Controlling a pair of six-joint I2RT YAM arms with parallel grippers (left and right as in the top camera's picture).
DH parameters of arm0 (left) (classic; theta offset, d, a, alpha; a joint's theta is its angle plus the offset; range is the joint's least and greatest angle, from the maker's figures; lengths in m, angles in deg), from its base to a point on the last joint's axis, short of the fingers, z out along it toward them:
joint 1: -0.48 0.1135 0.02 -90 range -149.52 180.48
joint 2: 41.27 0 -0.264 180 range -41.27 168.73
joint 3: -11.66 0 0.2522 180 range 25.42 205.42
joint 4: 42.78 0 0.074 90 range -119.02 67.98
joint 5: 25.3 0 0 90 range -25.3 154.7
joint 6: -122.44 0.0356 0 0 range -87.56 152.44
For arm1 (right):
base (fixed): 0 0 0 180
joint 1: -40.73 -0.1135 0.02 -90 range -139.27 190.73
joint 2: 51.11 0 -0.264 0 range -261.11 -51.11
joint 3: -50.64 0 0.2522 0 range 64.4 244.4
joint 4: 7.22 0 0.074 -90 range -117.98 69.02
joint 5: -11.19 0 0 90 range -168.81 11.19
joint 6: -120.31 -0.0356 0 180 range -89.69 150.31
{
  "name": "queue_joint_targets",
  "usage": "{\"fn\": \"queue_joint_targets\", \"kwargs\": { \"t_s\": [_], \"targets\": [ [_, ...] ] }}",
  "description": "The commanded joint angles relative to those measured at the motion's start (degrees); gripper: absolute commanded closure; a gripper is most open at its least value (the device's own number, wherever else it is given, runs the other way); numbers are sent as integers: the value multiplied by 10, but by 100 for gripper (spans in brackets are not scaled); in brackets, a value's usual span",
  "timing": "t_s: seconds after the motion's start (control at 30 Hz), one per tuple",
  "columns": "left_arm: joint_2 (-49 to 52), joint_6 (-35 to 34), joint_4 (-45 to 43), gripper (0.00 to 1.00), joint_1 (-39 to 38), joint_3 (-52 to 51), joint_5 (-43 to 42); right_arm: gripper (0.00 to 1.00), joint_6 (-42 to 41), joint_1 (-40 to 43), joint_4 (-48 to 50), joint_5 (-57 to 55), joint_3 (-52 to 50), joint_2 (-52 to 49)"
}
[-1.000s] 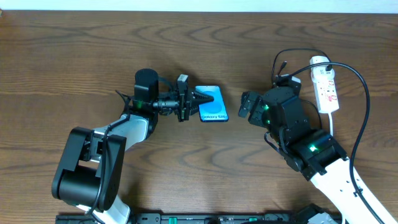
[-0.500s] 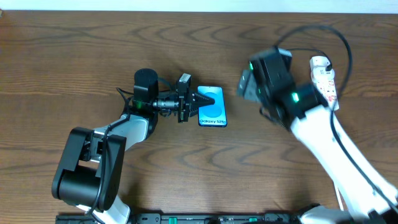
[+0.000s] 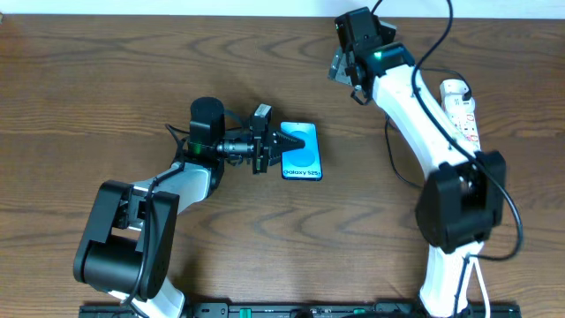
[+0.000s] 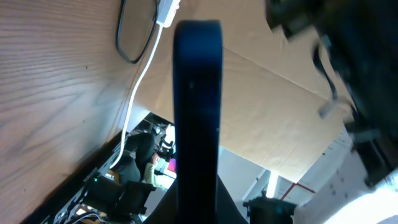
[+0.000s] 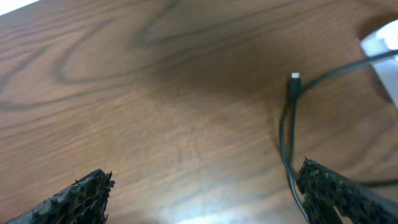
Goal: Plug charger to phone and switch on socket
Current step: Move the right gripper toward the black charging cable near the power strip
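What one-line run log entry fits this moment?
left gripper: shut on phone | right gripper: open, empty | charger tip: loose, not in phone | socket: untouched

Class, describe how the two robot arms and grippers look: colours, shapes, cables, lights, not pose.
The left arm has a black base, white-and-black links and a black cylindrical motor; the left gripper is black. The right arm is white with black joint housings, a green light and a black cable; the right gripper has black ridged pads.
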Motion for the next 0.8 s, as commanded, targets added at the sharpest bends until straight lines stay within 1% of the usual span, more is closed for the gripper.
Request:
{"fn": "queue_joint_targets", "kwargs": {
  "t_s": [0.0,0.17,0.27,0.43,0.53,0.63,0.77],
  "targets": [
    [-8,10,-7,92,2,17,-16,7,14,9,18,-5,13,-36],
    [-8,10,-7,93,2,17,-16,9,14,9,44,-29,13,-68],
    [-8,10,-7,93,2,17,-16,8,14,10,60,-57,13,-85],
    [-8,10,-7,93,2,17,-14,10,12,16,70,-72,13,-113],
    [-8,10,-7,92,2,17,-12,13,-16,19,57,-108,13,-126],
    [-8,9,-7,92,2,17,-11,14,-68,20,23,-139,13,-129],
    [-8,9,-7,93,2,17,-7,14,-78,23,13,-159,13,-129]
  ]
}}
